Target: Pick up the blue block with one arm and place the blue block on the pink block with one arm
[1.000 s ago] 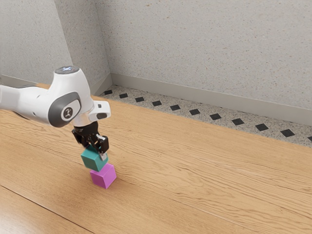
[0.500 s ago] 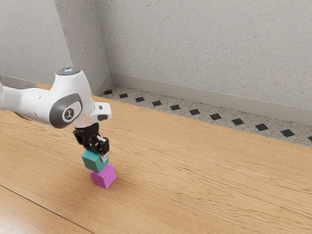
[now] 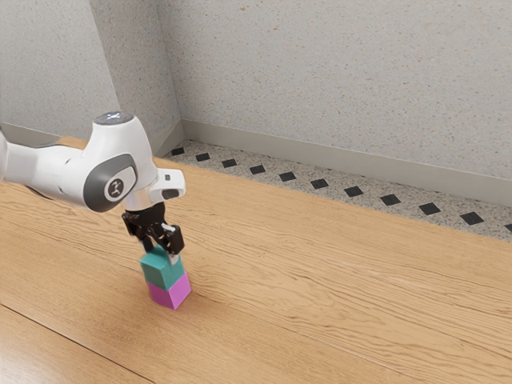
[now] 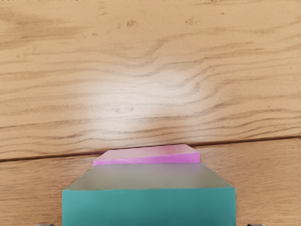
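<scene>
Arm (image 3: 72, 172) reaches in from exterior view's left. Gripper (image 3: 165, 248) open around blue block (image 3: 159, 270). Blue block rests on pink block (image 3: 170, 294), faces touching, edges roughly flush. Pickup done, stack looks made. Judged left to do: lift clear without nudging.

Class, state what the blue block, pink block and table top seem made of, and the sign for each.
Blue block: likely matte plastic or painted wood; flat even colour, no grain.
Pink block: same look.
Table top: wood or wood-look laminate, satin; grain lines, soft glare.
</scene>
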